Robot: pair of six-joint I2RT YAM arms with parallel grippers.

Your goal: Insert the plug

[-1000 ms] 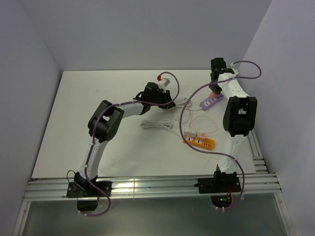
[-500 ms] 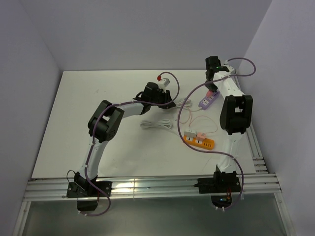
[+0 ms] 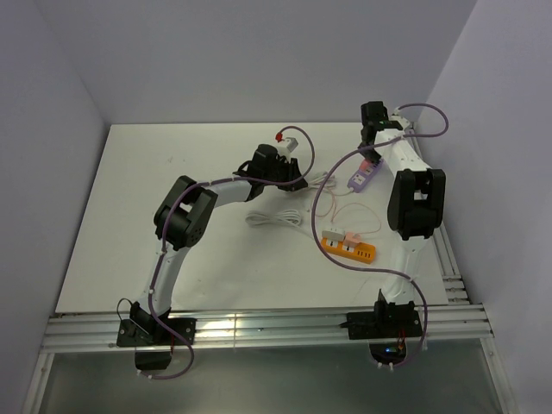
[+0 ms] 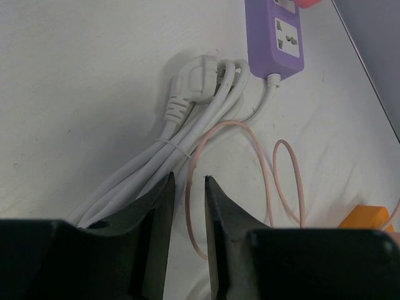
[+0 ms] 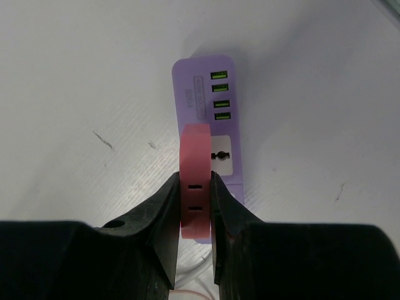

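The power strip [image 5: 203,94] lies flat on the bench [image 3: 172,216]. The right hand [image 5: 195,187] grips the pink plug [image 5: 195,156] over a socket. Keep the plug upright, align the pins and press straight down. The left hand [image 4: 187,181] is slightly parted and empty.

The pink plug [image 5: 195,164] is hiding its own prongs and part of the purple power strip [image 5: 203,87].

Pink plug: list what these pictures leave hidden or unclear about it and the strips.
- Right wrist view: the pink plug hides its own prongs, so seating in the purple strip can't be told.
- Left wrist view: purple strip cut by the top edge, orange strip by the right edge.
- Top view: pink plug partly hidden by the right gripper.
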